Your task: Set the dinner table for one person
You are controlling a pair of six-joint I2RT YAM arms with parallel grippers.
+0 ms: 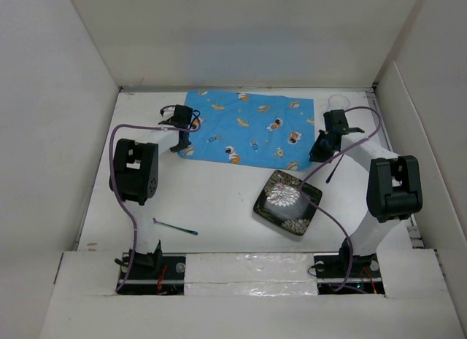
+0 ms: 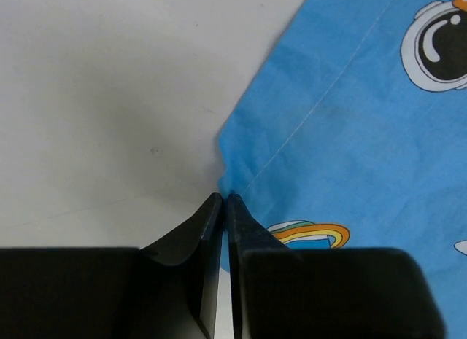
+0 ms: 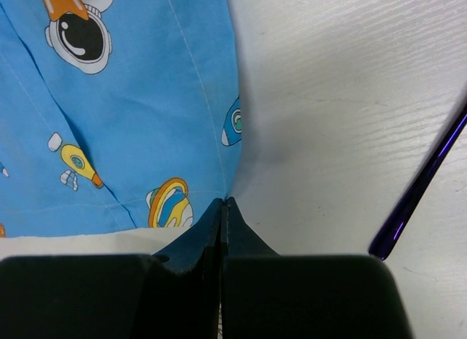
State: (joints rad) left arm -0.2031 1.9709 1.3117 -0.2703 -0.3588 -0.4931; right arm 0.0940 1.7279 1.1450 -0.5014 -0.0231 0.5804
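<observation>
Status: early stage, with the cloth placement in hand. The dinner table (image 1: 219, 200) (the wide white surface walled by white panels) carries every item, but by my judgement none is in its finished place yet.

Findings:

- The blue cloth (image 1: 248, 127) lies flat at the far middle of the table, roughly square to the arms.
- The left gripper (image 2: 225, 199) has its jaws drawn to a thin slit at the cloth's near-left corner. The hem runs into the slit, so I judge it clamped on that corner.
- The right gripper (image 3: 223, 202) has its jaws fully together at the near-right corner. The fabric rises slightly to the tips, so I judge it to be pinching the cloth.
- The square plate (image 1: 287, 203), dark and patterned, sits on bare table, turned diagonally. Its far corner is at the cloth's near hem, touching or just short of it (I cannot tell which).
- The teal utensil (image 1: 175, 227) lies near the left arm's base, well apart from the cloth.
- The purple utensil (image 3: 419, 200) lies on bare table just beside the right gripper.
- The clear glass (image 1: 337, 102) stands at the far right, off the cloth.

Outstanding: release both corners, move the plate onto the cloth, lay the utensils beside it, and bring the glass in. Most of the work lies ahead.
</observation>
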